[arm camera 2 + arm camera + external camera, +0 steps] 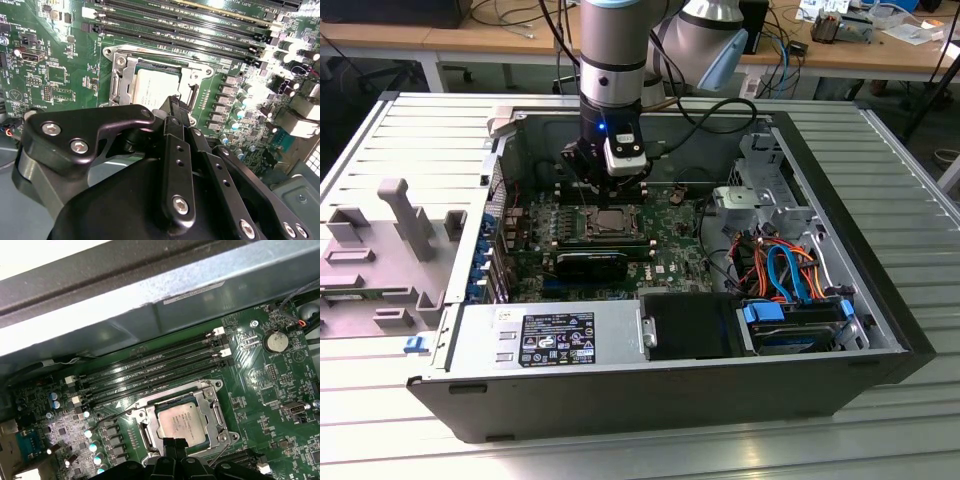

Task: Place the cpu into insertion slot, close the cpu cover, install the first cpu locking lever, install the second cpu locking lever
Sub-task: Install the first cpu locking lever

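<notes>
Item: the cpu (182,421), a small flat square chip with a dull silver-grey metal top. It is seated in its socket near the middle of the green motherboard (280,390), just beside the row of long black memory slots (150,370).

Around it: the cpu cover (218,410), a thin square silver metal frame, lying flat over the chip with the chip showing through its window.

Beside it: two thin wire levers, one (116,415) angling away from the socket toward the row of small capacitors, the other (220,454) at the opposite corner. Both look unlatched.

Hand (171,445): black fingers drawn together, holding nothing, poised just above the socket's edge.

Step, as judged: chip and cover done, lever work in hand. This calls for a fine, steady press on a slim rod.

Views: the first wrist view gives the levers. The exterior view adds the open black computer case (820,385) at the middle of the slatted metal tabletop (420,130).
</notes>
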Robot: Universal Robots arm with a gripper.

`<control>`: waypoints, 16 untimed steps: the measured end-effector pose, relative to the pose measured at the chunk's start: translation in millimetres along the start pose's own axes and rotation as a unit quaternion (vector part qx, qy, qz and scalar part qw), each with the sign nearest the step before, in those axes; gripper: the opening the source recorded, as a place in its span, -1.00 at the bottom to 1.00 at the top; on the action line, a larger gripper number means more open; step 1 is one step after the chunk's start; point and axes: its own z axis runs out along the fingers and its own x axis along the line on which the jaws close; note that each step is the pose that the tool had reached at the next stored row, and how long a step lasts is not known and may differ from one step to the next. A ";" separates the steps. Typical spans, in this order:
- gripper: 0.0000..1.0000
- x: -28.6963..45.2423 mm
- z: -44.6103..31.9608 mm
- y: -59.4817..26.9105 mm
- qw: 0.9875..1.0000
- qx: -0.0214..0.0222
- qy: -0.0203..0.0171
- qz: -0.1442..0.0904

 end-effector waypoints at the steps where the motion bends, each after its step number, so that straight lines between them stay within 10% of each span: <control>1: -0.79 0.0 0.0 0.0 1.000 0.000 0.000 -0.001; 16: -0.79 0.0 0.0 0.0 1.000 0.000 0.000 -0.009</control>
